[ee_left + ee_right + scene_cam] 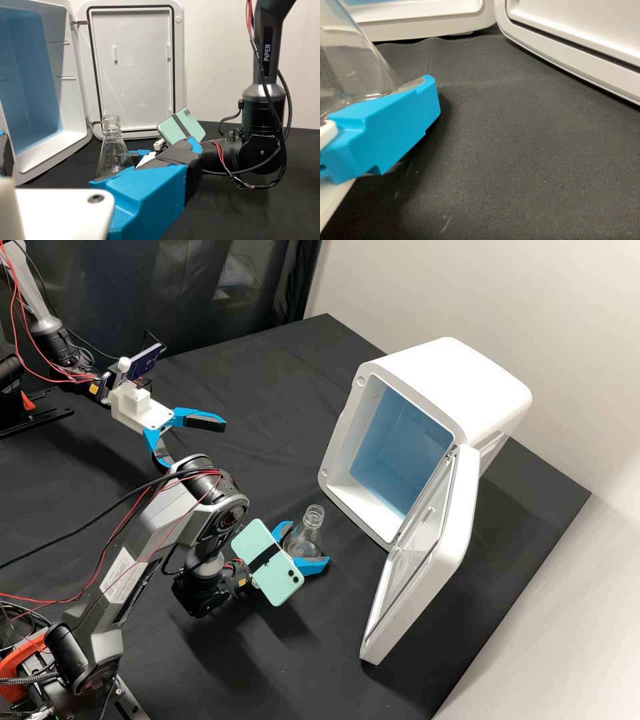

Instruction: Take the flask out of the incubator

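A clear conical flask [309, 533] stands upright on the black bench, just in front of the open mouth of the white incubator [460, 387], whose blue inside holds nothing. My right gripper [303, 548] is low on the bench, shut on the flask's wide base, one blue finger on each side. In the right wrist view the glass [345, 65] rests against a blue finger [385, 130]. My left gripper [190, 440] hangs open above the bench at the back left, with nothing in it. From its wrist view the flask [111, 150] shows before the door [135, 65].
The incubator's door [427, 553] is swung fully open and stands on the bench to the right of the flask. A mint-coloured phone [270, 570] is strapped to the right wrist. Cables and clamps lie along the left edge. Bare black bench lies between the arms.
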You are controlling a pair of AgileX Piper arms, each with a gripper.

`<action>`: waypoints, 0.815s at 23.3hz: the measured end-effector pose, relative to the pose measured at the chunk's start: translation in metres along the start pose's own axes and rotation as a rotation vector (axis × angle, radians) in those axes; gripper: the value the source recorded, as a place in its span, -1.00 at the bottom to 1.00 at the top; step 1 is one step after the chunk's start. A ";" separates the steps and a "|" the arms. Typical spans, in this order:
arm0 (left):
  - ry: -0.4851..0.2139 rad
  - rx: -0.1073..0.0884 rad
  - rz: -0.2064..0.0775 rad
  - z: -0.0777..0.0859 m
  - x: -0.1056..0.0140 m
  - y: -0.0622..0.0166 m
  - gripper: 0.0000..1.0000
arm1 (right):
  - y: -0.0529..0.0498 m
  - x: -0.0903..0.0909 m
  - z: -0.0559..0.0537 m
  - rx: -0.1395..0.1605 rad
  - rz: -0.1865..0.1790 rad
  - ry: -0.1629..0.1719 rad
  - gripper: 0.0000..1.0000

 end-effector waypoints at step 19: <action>0.000 0.000 0.000 0.000 0.000 0.0000 1.00 | 0.039 -0.043 0.000 0.121 0.002 0.041 1.00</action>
